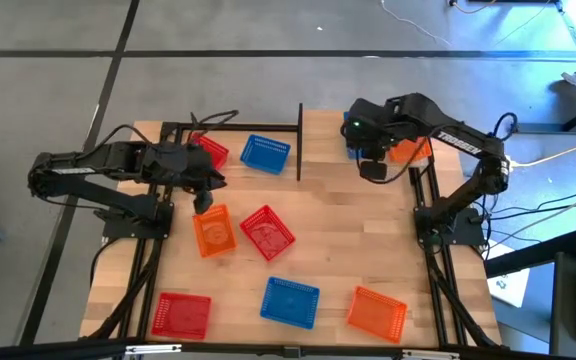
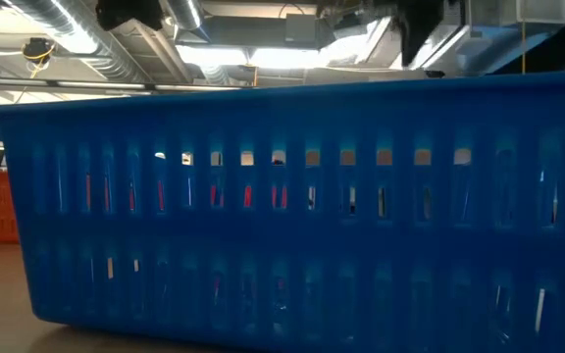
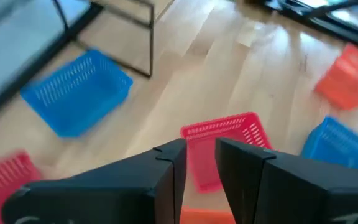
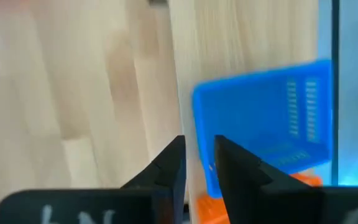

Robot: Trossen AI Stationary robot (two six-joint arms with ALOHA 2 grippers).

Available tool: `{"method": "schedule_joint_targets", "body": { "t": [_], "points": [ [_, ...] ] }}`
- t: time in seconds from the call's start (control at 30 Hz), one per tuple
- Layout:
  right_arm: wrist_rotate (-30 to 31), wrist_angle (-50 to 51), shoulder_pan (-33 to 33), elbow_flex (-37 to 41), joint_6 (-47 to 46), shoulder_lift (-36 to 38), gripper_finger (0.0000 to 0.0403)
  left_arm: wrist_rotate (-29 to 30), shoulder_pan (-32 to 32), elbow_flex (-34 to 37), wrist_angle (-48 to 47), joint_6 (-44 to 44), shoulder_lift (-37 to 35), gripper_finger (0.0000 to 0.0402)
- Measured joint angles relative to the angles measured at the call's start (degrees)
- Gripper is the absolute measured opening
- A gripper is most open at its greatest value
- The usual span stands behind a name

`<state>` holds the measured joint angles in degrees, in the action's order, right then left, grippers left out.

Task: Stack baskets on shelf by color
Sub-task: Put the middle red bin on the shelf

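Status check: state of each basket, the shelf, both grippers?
left gripper: part open, empty
right gripper: part open, empty
shelf: two baskets, unstacked
shelf blue basket: upright
shelf red basket: partly hidden
middle orange basket: upright, loose
middle red basket: upright, loose
front red basket: upright, loose
front blue basket: upright, loose
front orange basket: upright, loose
far-right blue basket, far-right orange basket: mostly hidden

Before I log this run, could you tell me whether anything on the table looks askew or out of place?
Yes: most baskets lie scattered on the tabletop at mixed angles, unsorted. The red basket mid-table sits diagonally beside the orange basket; nothing looks damaged. One blue basket nearly blocks the low camera's view.
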<state>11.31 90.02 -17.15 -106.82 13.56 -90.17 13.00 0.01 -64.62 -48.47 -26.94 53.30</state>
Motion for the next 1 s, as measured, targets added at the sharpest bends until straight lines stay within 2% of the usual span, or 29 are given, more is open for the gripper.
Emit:
{"method": "schedule_joint_targets", "body": {
  "t": [0.2,0.43,0.7,1.0],
  "points": [
    [-5.66,-0.02,4.47,-9.93,-1.48,-0.02,0.0083,-2.93,0.00,0.00,-0.73,-15.63,7.25,0.0077],
    [-6.91,-0.16,8.60,-19.65,-1.33,0.00,0.0083,-6.75,0.44,-0.03,-0.86,-24.99,17.13,0.0077],
    [-7.03,-0.16,12.41,-26.33,-1.09,0.00,0.0083,-10.20,0.46,0.04,-1.62,-25.20,28.81,0.0077],
    [-7.06,0.02,14.06,-26.74,1.79,-0.04,0.0083,-10.17,0.46,0.04,0.27,-22.51,37.57,0.0077]
  ]
}}
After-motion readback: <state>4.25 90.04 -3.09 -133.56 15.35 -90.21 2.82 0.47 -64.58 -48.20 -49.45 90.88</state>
